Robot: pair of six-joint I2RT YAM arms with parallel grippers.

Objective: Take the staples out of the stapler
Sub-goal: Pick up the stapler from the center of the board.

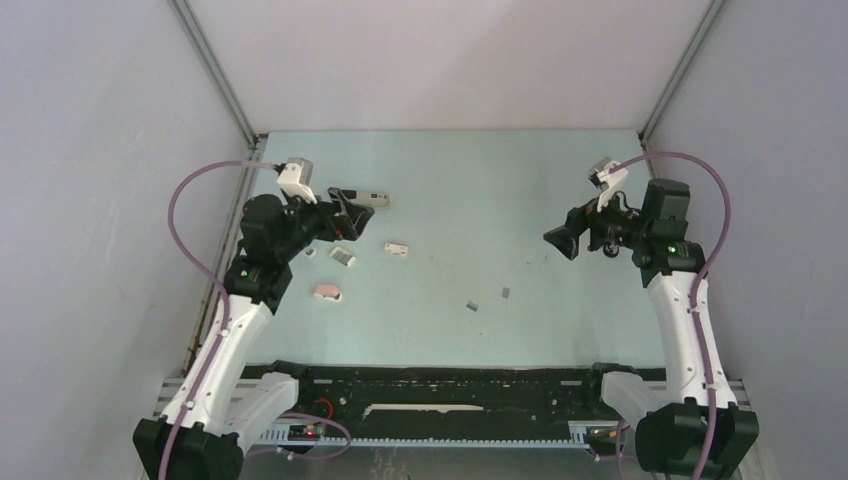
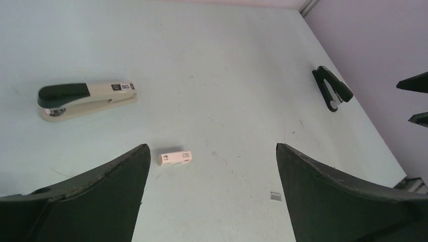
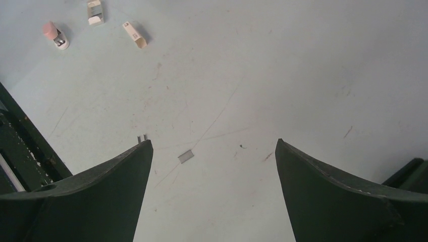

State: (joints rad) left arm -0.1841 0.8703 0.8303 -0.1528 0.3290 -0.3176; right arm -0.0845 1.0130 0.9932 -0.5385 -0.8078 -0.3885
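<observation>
The stapler (image 2: pixel 331 88), slim and black, lies on the pale table close to the right wall in the left wrist view; my right arm covers it in the top view. Two short grey strips of staples (image 1: pixel 471 305) (image 1: pixel 505 292) lie loose mid-table. One strip of staples (image 3: pixel 185 156) lies below and between my right fingers. Another strip (image 2: pixel 275 196) lies by my left gripper's right finger. My left gripper (image 2: pixel 212 151) (image 1: pixel 347 216) hangs open over the left side, holding nothing. My right gripper (image 3: pixel 213 143) (image 1: pixel 562 241) hangs open at the right, also holding nothing.
A bigger beige stapler with a black top (image 2: pixel 86 98) (image 1: pixel 366 197) lies at the back left. Small staple boxes (image 1: pixel 396 248) (image 1: pixel 343 258) and a pink mini stapler (image 1: pixel 327 292) sit on the left half. Grey walls close in the table on three sides.
</observation>
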